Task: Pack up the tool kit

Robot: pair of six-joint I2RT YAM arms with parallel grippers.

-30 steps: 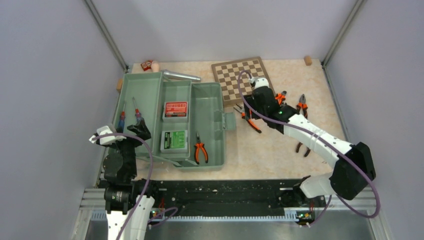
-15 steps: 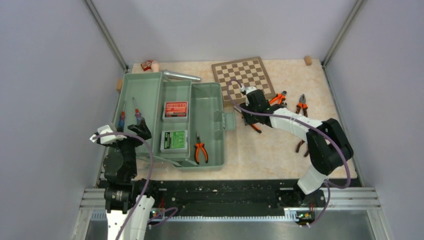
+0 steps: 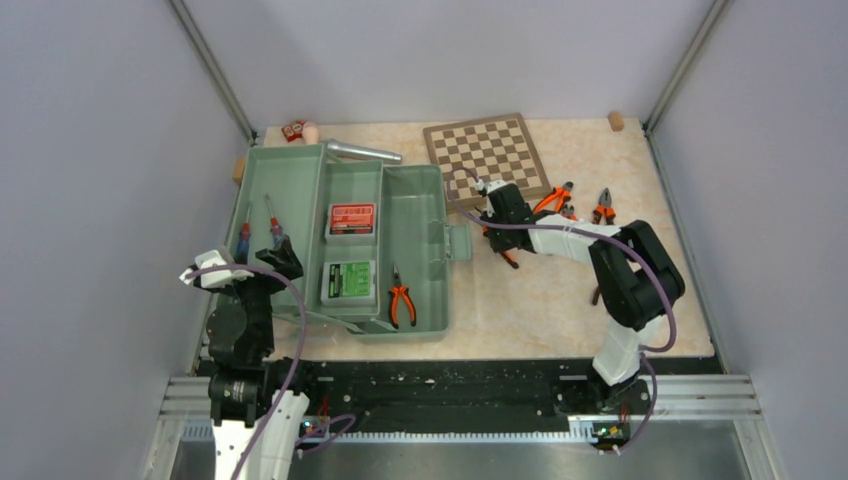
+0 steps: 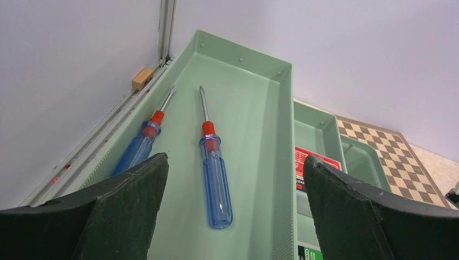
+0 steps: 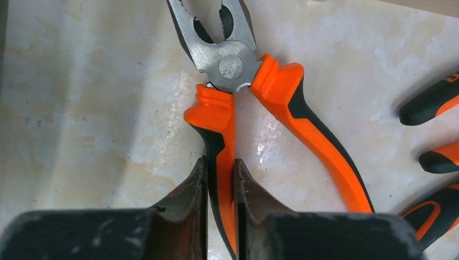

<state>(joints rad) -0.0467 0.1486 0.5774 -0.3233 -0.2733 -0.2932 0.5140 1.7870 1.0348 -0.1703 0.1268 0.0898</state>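
Right claw (image 5: 221, 169) pinches one handle of the orange-handled pliers (image 5: 223, 116), which lie on the table (image 3: 520, 300) right of the open toolbox (image 3: 415, 205). Left claw (image 4: 234, 158) gapes wide, holding nothing, above two screwdrivers (image 4: 215, 173) in the toolbox's left tray.

In the top view the light is bright, diffuse and even, falling from above: the toolbox (image 3: 300, 220) throws only a faint, soft shadow on the table (image 3: 520, 300) along its near edge, with no glare or blur. Seen from the left wrist, the toolbox interior is sharp, while the fingers (image 4: 124, 211) of the left gripper (image 4: 234, 160) in front of it are dark and slightly soft. Right of the toolbox, the right wrist view shows white glare patches on the table beside the sharply focused pliers (image 5: 233, 70), and the right gripper (image 5: 219, 162) is in shade.
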